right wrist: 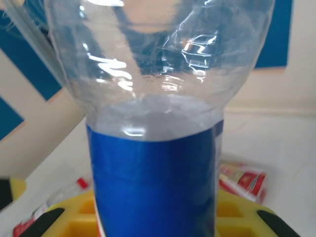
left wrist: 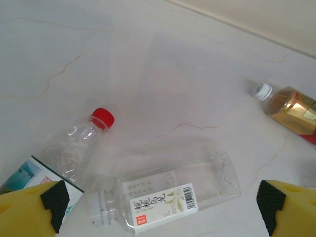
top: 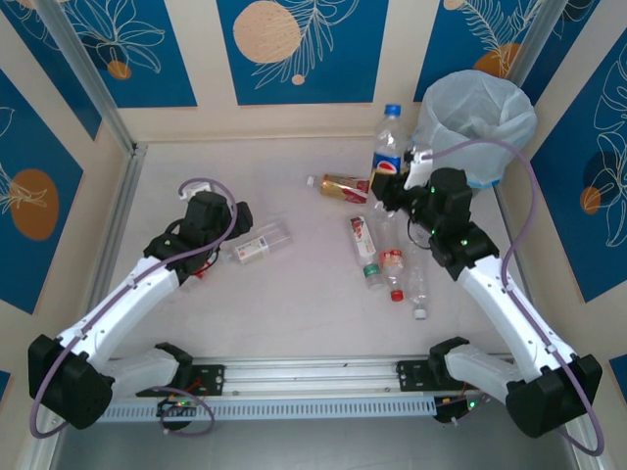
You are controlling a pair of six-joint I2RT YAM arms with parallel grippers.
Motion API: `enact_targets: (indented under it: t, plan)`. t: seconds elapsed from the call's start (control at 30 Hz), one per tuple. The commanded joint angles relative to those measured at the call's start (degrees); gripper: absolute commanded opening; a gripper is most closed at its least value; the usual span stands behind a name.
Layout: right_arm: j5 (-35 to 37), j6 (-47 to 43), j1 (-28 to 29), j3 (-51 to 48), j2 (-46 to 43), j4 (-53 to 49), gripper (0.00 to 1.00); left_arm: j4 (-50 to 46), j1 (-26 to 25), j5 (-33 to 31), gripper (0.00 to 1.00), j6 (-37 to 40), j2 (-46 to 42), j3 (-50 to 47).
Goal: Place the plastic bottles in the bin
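Note:
An upright bottle with a blue label and blue cap (top: 390, 147) is held near its base, just left of the bin (top: 477, 117). My right gripper (top: 394, 186) is shut on it. In the right wrist view this bottle (right wrist: 155, 182) sits between the yellow fingers (right wrist: 232, 212). My left gripper (top: 233, 240) hangs open over a lying clear bottle with a white label (top: 261, 243). In the left wrist view that bottle (left wrist: 168, 197) lies between the black pads (left wrist: 270, 203), apart from both. A red-capped bottle (left wrist: 74, 148) lies beside it.
A gold-labelled bottle (top: 343, 186) lies left of the right gripper, also seen in the left wrist view (left wrist: 291, 106). Three more bottles (top: 392, 264) lie together below the right gripper. Panel walls close off the back and sides.

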Motion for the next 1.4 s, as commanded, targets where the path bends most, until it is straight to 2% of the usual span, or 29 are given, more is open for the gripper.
enact_targets:
  t: [0.0, 0.1, 0.2, 0.53, 0.73, 0.8, 0.9, 1.0, 1.2, 1.37]
  plan:
    - [-0.2, -5.0, -3.2, 7.4, 4.1, -3.0, 0.27, 2.1, 0.4, -1.0, 0.99, 1.9, -1.1, -1.6]
    - [-1.0, -5.6, -6.4, 12.8, 8.3, -4.5, 0.27, 5.1, 0.5, 4.8, 0.99, 5.0, -1.6, -3.2]
    - [-0.3, -6.0, -9.4, 17.3, 12.0, -4.9, 0.27, 5.7, 0.5, 7.9, 0.99, 5.9, -2.1, -3.8]
    - [6.2, -7.9, -21.2, 35.8, 28.7, -2.9, 0.26, 3.8, 0.6, 10.0, 0.99, 6.0, -4.5, -5.1]
    - [18.3, -19.7, -21.4, 39.0, 36.9, 12.5, 0.26, 2.2, 0.6, 9.8, 0.99, 4.0, -3.4, -4.6]
    - [18.2, -25.7, -20.4, 38.0, 39.0, 18.6, 0.27, 0.8, 0.6, 9.7, 0.99, 3.4, -2.4, -3.5]
    - [22.9, -35.6, -18.2, 37.9, 42.5, 25.1, 0.27, 0.1, 0.6, 10.3, 0.99, 3.2, -1.6, -2.5]
    - [24.2, -41.3, -17.1, 37.4, 45.3, 29.3, 0.27, 0.3, 0.6, 10.3, 0.99, 3.0, -1.3, -2.4]
    - [28.1, -43.2, -18.7, 39.5, 51.1, 29.6, 0.27, -0.2, 0.6, 10.2, 0.99, 2.6, -0.9, -2.1]
    - [26.8, -36.9, -21.4, 41.4, 52.4, 21.0, 0.31, -0.8, 0.6, 9.8, 0.99, 2.4, -0.8, -2.1]
